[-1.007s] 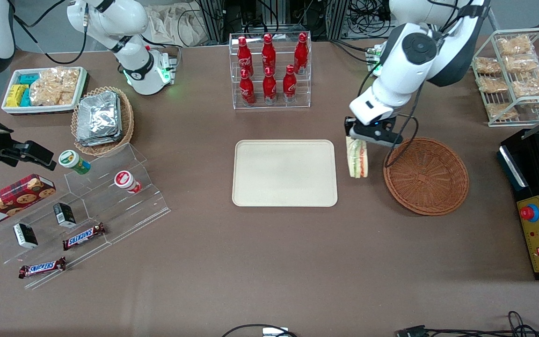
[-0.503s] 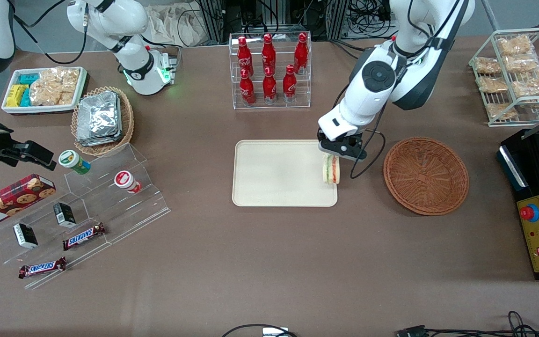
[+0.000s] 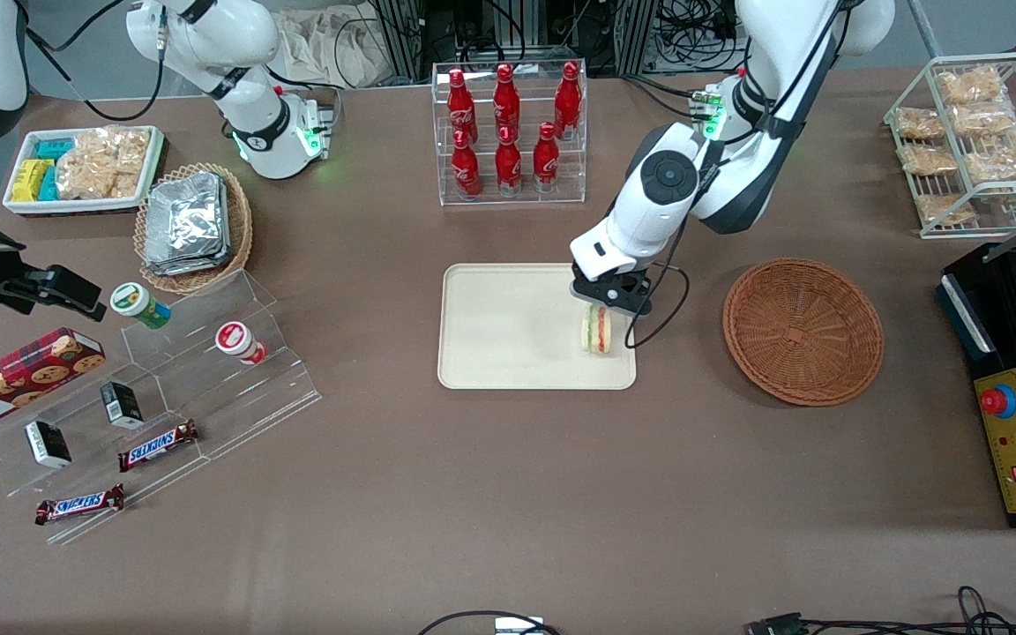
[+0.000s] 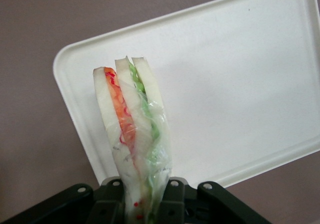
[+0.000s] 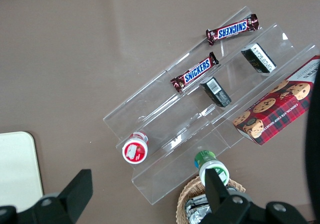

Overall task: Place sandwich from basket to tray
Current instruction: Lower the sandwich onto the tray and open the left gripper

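Left arm's gripper (image 3: pixel 601 310) poised over the tray (image 3: pixel 490 362), pinching the sandwich (image 3: pixel 597 331) by its upper end. Sandwich hanging on edge above the tray's working-arm end, at about 3 o'clock on the tray from the front camera; contact with the surface not discernible. From the wrist camera, sandwich (image 4: pixel 131 139) clamped between the black fingers (image 4: pixel 172 201), bread and filling layers fanning apart at the free end, tray (image 4: pixel 240 84) beneath.

Probably light, soft and easily crushed, with slippery clear wrap; best held gently across the flat bread faces, as now.

Tray rim just beside the sandwich toward the basket (image 3: pixel 803 331), so little margin there. Open tray floor toward 9 o'clock. Basket well apart at 3 o'clock, emptied. Bottle rack (image 3: pixel 508 132) at 12 o'clock, clear of the arm.
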You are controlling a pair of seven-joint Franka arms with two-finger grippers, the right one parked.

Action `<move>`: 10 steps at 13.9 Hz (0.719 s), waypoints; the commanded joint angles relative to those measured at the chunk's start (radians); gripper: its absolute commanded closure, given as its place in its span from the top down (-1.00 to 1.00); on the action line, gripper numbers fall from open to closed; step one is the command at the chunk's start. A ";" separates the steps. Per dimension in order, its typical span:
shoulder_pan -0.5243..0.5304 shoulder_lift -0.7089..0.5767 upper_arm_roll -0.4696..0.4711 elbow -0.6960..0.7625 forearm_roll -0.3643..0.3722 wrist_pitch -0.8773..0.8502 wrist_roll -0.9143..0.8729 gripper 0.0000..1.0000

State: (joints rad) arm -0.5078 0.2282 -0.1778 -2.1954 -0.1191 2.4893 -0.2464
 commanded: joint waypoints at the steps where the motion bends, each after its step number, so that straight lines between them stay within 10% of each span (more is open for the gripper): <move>1: -0.018 0.055 0.009 0.013 0.012 0.039 -0.017 -0.62; 10: -0.023 0.123 0.009 0.014 0.053 0.063 -0.057 -0.54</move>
State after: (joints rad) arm -0.5161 0.3404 -0.1772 -2.1950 -0.0907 2.5409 -0.2701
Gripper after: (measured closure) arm 0.784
